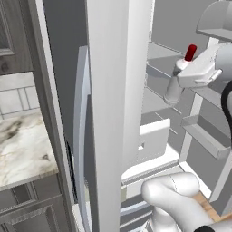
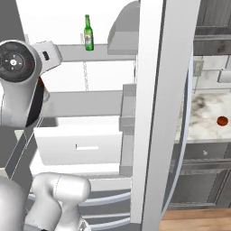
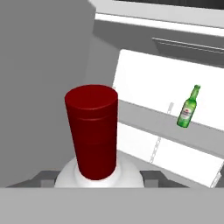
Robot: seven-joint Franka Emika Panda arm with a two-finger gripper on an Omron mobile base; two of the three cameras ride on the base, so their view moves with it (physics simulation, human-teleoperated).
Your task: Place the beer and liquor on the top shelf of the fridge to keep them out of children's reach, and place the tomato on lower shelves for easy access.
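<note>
Liquor bottle (image 3: 92,135) red cap right at the camera, hand (image 1: 192,72) closed on its body, inside the open fridge (image 1: 113,90). Beer (image 2: 89,33) upright on the top shelf (image 2: 101,52), well apart from the liquor. Tomato (image 2: 222,121) on the tabletop (image 2: 203,113) outside the fridge.

1. Fridge (image 1: 115,90) door edge stands as a tall post between counter (image 1: 22,149) and interior; passage lies on its inner side.
2. Liquor (image 1: 177,81) is held tilted in the interior, red cap close before the hand camera.
3. Top shelf (image 2: 74,52) carries the beer (image 2: 89,32); bare plate on both sides of it.
4. Door bins (image 1: 206,136) jut along the right flank.
</note>
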